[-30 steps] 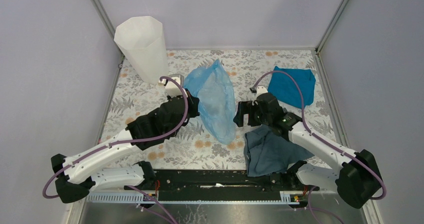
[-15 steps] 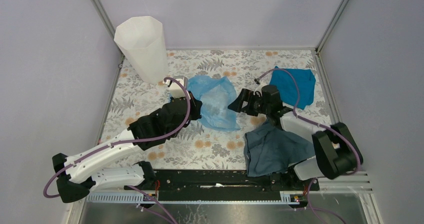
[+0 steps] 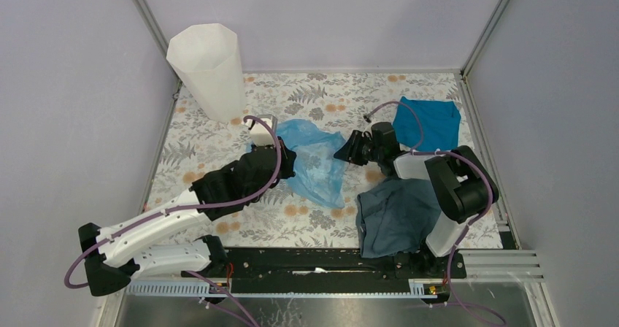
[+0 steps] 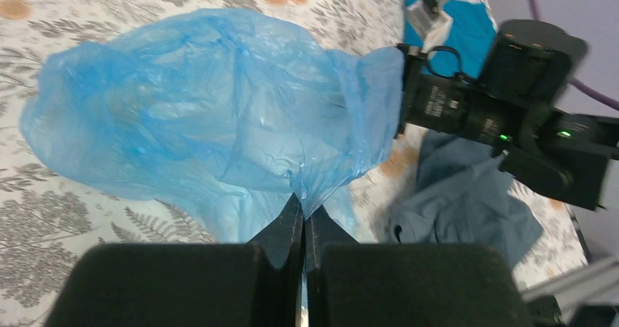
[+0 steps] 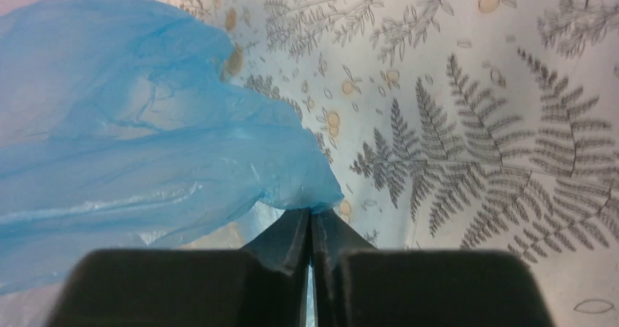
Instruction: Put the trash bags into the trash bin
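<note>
The thin, wrinkled, glossy blue bag [image 3: 314, 163] sat mid-frame, its film pinched tight by the left gripper [image 4: 302, 217] and the right gripper [image 5: 312, 221]. The faceted white bin [image 3: 208, 68] stood upper left. The right arm had folded back since the earlier frame.

Flat table with white fern-and-flower printed cover [image 3: 193, 148] has four things on or above it. Tall white faceted plastic bin [image 3: 208, 68] is standing upright at the far left corner. Thin translucent light-blue plastic bag [image 3: 314, 159] is held up crumpled between the two grippers over mid-table. Opaque teal-blue cloth [image 3: 431, 122] is lying bunched at the far right. Dark grey-blue cloth [image 3: 394, 217] is lying rumpled at the near right, just beside the bag, well apart from the bin.
</note>
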Action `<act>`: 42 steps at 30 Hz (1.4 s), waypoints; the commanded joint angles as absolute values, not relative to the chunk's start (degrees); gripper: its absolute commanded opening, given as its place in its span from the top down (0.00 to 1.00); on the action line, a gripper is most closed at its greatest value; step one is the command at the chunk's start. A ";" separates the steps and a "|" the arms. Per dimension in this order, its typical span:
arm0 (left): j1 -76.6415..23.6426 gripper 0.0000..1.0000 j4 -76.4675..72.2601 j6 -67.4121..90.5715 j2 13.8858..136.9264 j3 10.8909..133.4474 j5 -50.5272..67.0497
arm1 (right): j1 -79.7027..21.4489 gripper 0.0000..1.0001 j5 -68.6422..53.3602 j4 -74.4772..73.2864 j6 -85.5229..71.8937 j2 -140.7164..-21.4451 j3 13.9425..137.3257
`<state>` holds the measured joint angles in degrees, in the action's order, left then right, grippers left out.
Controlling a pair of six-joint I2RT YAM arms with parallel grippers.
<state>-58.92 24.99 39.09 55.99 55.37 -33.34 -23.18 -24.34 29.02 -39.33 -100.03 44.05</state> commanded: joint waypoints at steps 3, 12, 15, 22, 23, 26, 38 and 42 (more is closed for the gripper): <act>-43.57 1.00 20.54 34.82 65.23 59.41 -21.29 | -21.41 1.00 -21.08 12.15 -37.26 -100.60 60.89; -29.42 1.00 37.81 21.72 98.76 132.95 -5.05 | -17.88 1.00 -13.57 -30.94 -23.13 -105.04 126.68; -31.10 1.00 22.70 17.47 89.35 123.82 -0.77 | -21.08 1.00 -13.73 -26.24 -15.81 -96.68 126.13; -31.07 1.00 0.67 18.62 69.09 74.21 -14.41 | -22.26 1.00 -15.47 5.80 -11.59 -77.18 83.71; -30.66 1.00 3.73 21.14 69.56 70.33 -15.86 | -22.27 1.00 -14.40 6.48 -12.19 -77.52 79.34; -29.89 1.00 9.03 25.88 70.98 59.07 -13.44 | -22.37 1.00 -15.51 4.42 -15.18 -81.78 69.00; -29.97 1.00 16.71 37.30 52.21 47.62 7.00 | -25.57 1.00 -19.83 -12.35 -20.06 -74.28 62.28; -29.97 1.00 21.57 38.00 51.12 60.64 7.75 | -25.53 1.00 -19.88 -20.31 -18.71 -72.64 75.02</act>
